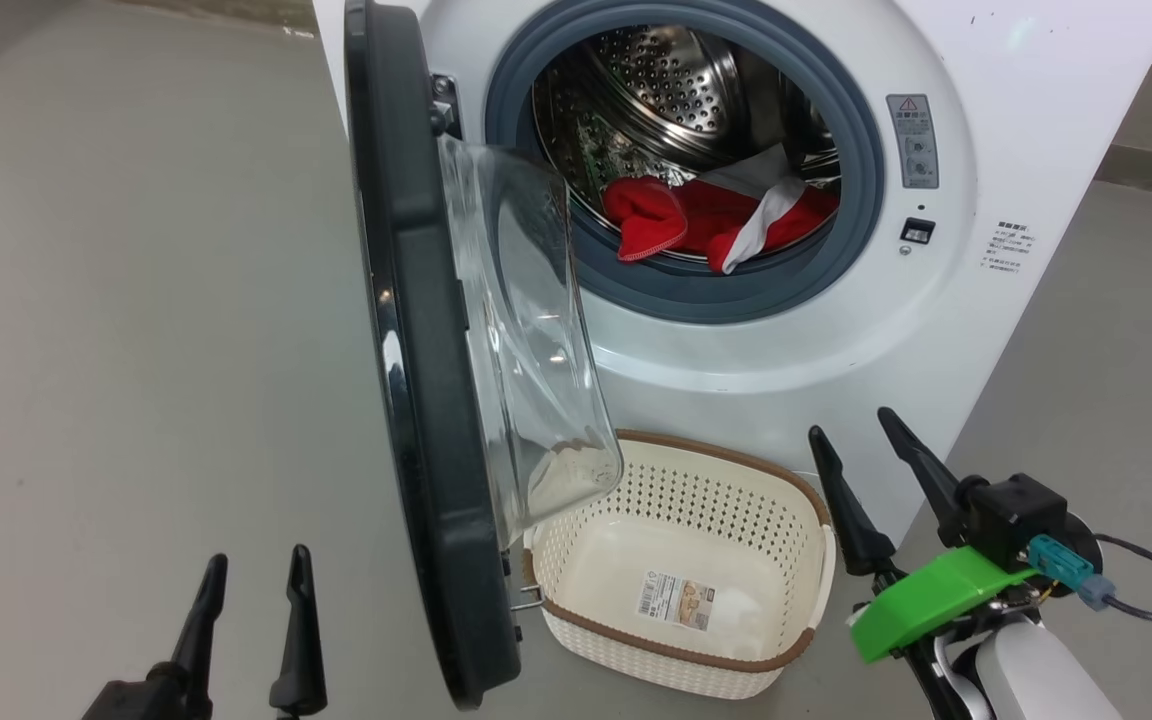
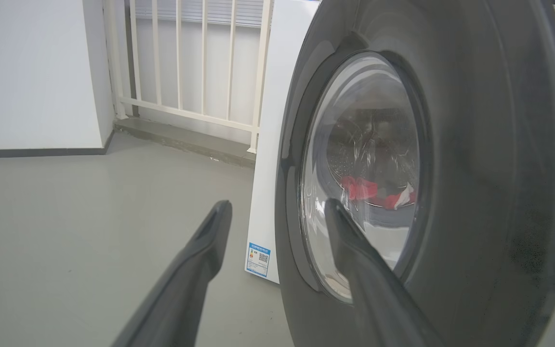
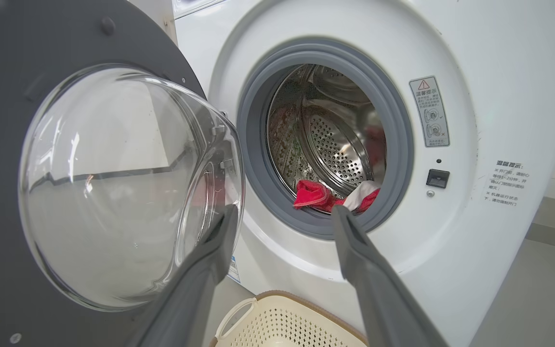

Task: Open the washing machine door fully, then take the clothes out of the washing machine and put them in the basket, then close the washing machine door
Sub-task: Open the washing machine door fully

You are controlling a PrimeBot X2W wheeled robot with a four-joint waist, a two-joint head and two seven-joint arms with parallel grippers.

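The washing machine door [image 1: 416, 400] stands roughly square to the washing machine [image 1: 796, 340], leaving the drum [image 1: 666, 90] mouth clear for reaching. The basket [image 1: 716, 455] sits on the floor below the opening, presumably to receive the load. The clothes [image 1: 676, 225], red with white bands, lie bunched at the drum's front lip. The left gripper [image 1: 260, 555] and right gripper [image 1: 851, 422] are spread and empty.
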